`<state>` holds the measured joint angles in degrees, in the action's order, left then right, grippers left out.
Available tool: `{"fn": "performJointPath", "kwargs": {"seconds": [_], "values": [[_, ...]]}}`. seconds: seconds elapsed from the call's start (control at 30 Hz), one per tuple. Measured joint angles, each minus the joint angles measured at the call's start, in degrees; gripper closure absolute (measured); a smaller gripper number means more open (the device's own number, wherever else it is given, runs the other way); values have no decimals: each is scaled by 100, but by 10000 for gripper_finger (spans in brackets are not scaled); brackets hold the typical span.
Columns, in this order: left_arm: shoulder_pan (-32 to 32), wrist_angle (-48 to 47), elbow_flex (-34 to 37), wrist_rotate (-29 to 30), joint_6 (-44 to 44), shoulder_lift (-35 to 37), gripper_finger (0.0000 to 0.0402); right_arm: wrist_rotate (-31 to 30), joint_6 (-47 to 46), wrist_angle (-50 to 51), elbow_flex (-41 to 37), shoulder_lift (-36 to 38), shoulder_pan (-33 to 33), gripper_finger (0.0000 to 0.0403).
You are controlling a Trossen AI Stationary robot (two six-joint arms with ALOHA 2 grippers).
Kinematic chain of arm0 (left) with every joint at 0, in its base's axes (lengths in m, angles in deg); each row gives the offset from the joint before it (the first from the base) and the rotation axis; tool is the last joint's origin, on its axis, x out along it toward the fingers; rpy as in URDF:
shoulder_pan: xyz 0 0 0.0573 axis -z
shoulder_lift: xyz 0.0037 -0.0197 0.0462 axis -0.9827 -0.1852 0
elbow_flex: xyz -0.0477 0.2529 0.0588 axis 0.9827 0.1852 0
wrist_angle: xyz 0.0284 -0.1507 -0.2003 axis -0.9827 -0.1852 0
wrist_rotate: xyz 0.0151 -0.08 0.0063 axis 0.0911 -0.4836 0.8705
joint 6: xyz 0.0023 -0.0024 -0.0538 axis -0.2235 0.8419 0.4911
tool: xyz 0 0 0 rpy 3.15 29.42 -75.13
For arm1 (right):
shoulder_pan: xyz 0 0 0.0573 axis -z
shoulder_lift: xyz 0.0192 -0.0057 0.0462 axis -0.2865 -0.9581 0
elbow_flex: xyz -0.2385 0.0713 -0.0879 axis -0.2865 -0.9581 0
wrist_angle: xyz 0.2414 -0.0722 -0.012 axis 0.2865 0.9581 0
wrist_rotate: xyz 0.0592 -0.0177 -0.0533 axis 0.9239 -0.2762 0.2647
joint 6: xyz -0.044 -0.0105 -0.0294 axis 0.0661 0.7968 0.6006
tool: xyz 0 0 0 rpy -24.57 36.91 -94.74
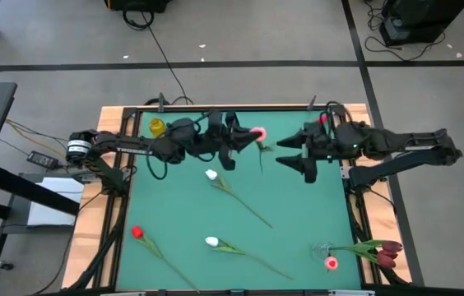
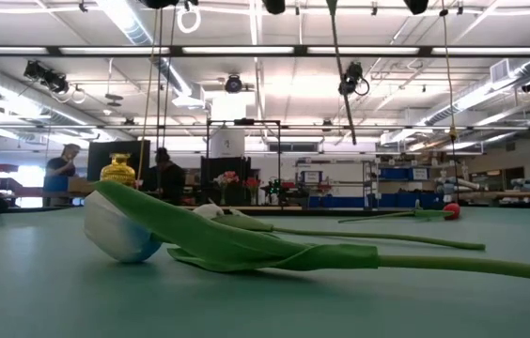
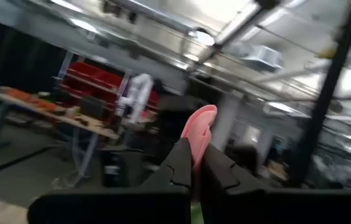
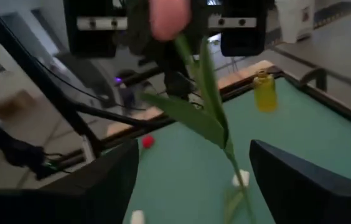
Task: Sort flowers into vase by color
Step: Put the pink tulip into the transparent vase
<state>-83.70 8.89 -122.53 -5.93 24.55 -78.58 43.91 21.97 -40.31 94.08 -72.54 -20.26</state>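
Above the green table (image 1: 298, 205), seen from overhead, my left gripper (image 1: 240, 141) hangs near the far edge with a pink tulip (image 1: 257, 133) pinched in its jaws, head toward my right gripper (image 1: 291, 154), whose jaws stand wide apart just beside it, holding nothing. Lying loose on the cloth are a white tulip (image 1: 211, 174) near the middle, another white tulip (image 1: 212, 242) nearer the front, a red tulip (image 1: 136, 233) at the front left, and a cluster of dark maroon tulips (image 1: 387, 251) with a pink head (image 1: 331, 263) at the front right; a yellow vase (image 1: 157, 127) stands at the far left corner. At table height, a white head (image 2: 119, 233) with its green leaf (image 2: 246, 246) lies close to the camera, the yellow vase (image 2: 118, 171) and a red head (image 2: 451, 210) farther back, people standing in the room behind. From my left wrist, both fingers (image 3: 178, 165) close narrowly on the pink head (image 3: 200, 134). From my right wrist, my fingers (image 4: 300, 180) spread wide, and the held stem (image 4: 210, 99) and leaf droop from the left gripper (image 4: 166, 25) over the table, the yellow vase (image 4: 264, 91) beyond.
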Motion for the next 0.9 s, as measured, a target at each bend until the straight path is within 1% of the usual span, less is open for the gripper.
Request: {"fn": "performJointPath", "kwargs": {"seconds": [0.07,0.2,0.33,0.47,0.6,0.67,0.7,0.77,0.83,0.87,0.9], "values": [[-3,-63,0,281,114,-2,391,-190,216,13,0,-166,-36,96],[-3,-57,0,558,275,-2,391,-439,533,-4,0,-528,-16,106],[-3,-20,0,599,299,-2,391,-556,623,-308,0,-839,30,118],[-3,-52,0,614,352,-2,391,-827,676,-708,0,-1134,112,134],[-3,-55,0,614,340,-4,391,-954,589,-863,0,-1310,208,161],[-10,-104,0,614,237,-4,390,-950,405,-880,0,-1341,236,192],[-24,-147,0,614,191,-4,389,-946,319,-863,0,-1341,249,214],[-42,-317,0,614,157,-4,382,-893,282,-831,0,-1336,274,275],[-83,-527,2,564,156,-2,369,-883,290,-780,0,-1326,275,354],[-109,-624,2,497,155,1,359,-867,364,-736,-2,-1314,275,376],[-138,-724,2,392,148,11,348,-877,403,-722,-4,-1313,275,384]]}}
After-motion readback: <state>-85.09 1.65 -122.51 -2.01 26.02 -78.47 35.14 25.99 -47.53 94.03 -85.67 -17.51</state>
